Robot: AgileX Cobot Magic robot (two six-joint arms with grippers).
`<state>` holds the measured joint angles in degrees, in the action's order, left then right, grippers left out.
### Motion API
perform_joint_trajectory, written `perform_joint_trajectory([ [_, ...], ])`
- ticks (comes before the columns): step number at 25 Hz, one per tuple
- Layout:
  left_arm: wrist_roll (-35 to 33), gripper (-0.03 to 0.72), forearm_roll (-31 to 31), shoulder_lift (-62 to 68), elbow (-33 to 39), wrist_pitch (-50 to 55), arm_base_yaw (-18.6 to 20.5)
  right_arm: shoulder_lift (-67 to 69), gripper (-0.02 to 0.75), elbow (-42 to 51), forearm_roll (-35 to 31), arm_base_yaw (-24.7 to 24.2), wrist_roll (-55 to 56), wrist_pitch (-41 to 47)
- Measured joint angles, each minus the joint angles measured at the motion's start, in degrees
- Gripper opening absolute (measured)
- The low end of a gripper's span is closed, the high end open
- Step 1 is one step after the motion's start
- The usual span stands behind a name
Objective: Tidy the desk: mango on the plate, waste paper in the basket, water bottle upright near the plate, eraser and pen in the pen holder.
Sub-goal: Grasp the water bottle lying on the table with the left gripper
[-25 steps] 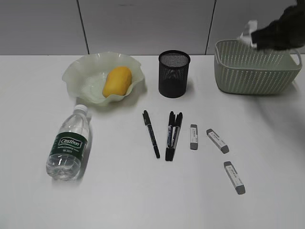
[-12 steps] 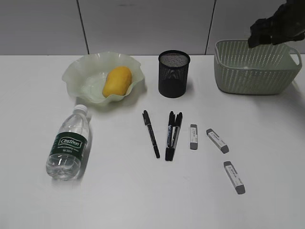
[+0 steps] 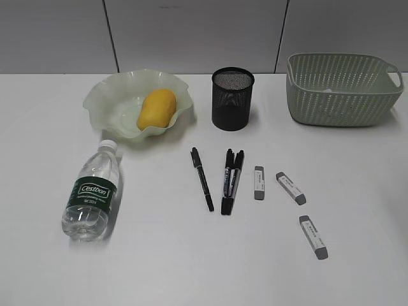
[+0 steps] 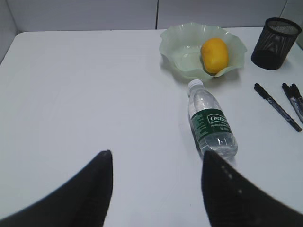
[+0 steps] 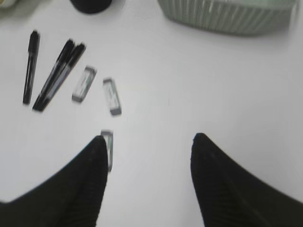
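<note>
The mango (image 3: 156,108) lies in the ruffled plate (image 3: 102,95). On its side on the desk (image 3: 159,255) lies the water bottle (image 3: 92,191), cap toward the plate. Three pens (image 3: 203,178) and three erasers (image 3: 259,183) lie in front of the pen holder (image 3: 233,99). The waste paper shows only as a faint white patch (image 3: 327,90) inside the basket (image 3: 344,89). My left gripper (image 4: 156,153) is open and empty, high above the desk, short of the bottle. My right gripper (image 5: 149,137) is open and empty above the desk, with one eraser (image 5: 108,149) beside its left finger.
Neither arm shows in the exterior view. The pens (image 5: 57,75) and two more erasers (image 5: 112,96) lie to the left of my right gripper, with the basket wall (image 5: 227,16) beyond it. A grey wall stands behind the desk.
My right gripper was shut on the waste paper above the basket; it opened, the paper dropped in, and the arm drew back out of the exterior view. The left arm stayed still.
</note>
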<state>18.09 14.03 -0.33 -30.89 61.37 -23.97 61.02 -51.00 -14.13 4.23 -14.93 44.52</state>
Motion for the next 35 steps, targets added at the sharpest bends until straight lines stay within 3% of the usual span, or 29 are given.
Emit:
perform_joint_trajectory([
  [7,0.0,0.445,0.0,2.7,0.0,-0.1,0.0,-31.5,0.401,12.6,8.8,0.1,4.9,13.6],
  [14,-0.1,0.408,0.0,12.3,-0.5,-0.9,0.0,-52.6,0.399,17.7,12.6,0.1,7.7,15.4],
  [21,-0.7,0.412,-0.3,36.0,-4.8,-16.9,0.0,-57.9,0.394,21.7,13.2,0.1,10.3,15.1],
  [25,-0.9,0.510,-2.3,55.3,-9.3,-24.0,0.0,-57.9,0.394,21.7,13.2,0.1,10.6,15.0],
  [29,-0.9,0.596,-2.8,73.5,-17.5,-24.9,0.0,-57.9,0.394,21.7,13.3,0.1,10.8,15.0],
  [35,-0.9,0.609,-4.1,97.1,-32.0,-21.1,0.1,-57.9,0.393,21.7,13.3,0.1,10.8,15.0],
])
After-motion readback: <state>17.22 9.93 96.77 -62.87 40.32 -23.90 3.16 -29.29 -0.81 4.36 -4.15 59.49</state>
